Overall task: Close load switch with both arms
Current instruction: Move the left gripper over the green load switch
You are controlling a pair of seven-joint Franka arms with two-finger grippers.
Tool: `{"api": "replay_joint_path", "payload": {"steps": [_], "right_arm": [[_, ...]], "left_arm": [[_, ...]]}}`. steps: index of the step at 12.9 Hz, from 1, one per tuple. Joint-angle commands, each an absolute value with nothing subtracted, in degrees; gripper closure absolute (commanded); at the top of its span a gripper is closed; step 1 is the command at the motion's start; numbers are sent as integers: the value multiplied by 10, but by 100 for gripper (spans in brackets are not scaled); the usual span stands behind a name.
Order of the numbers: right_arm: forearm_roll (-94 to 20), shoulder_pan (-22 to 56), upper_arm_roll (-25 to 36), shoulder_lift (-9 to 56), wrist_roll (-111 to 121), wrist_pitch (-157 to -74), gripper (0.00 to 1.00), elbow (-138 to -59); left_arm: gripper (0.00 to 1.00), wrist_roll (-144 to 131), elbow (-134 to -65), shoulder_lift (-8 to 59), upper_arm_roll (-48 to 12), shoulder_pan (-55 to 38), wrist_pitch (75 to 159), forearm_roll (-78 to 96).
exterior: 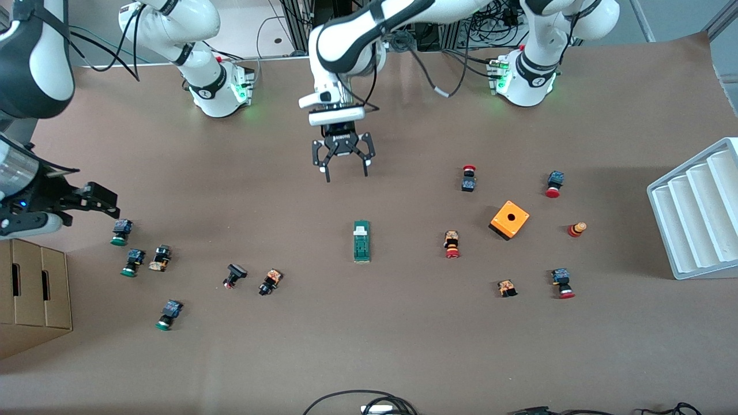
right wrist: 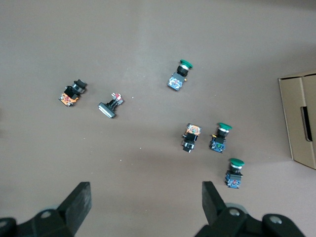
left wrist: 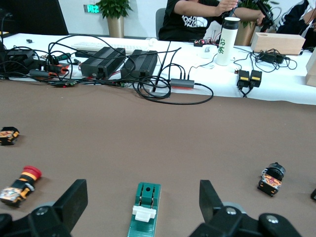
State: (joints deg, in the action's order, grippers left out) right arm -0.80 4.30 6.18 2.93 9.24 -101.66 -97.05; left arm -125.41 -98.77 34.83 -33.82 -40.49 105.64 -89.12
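Partly cropped: right gripper point(exterior: 106, 203) | left gripper point(exterior: 343, 167) open | load switch point(exterior: 361, 241) visible

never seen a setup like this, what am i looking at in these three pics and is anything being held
These are two white robot arms at a brown table. One picture looks down from a high camera facing them; the other two come from cameras on each arm's wrist.

The left gripper hangs over bare table, a little way from the load switch, a narrow dark-green block with a white tab. Its wrist camera shows that switch between its black fingers.

The right gripper hovers at the right arm's end of the table, over green-capped push buttons. An orange box, red-capped buttons, a white tray and a cardboard box are there too.

Both grippers are open; nothing is held.
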Motion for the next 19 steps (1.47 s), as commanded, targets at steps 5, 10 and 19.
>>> {"api": "replay_joint_path", "payload": {"steps": [5,10,19], "right_arm": [[-48,47,61,75,120,-1020,0,-956],[-120,58,55,135,37,-1036,0,-927],[-173,156,54,183,-218,-1124,0,-923]], "left_arm": [[0,-1357,-989,445,-344,-406,1021,-1024],[0,-1404,-989,499,-343,-416,960,-1078],[0,-1483,-983,562,-338,-415,904,-1178]]}}
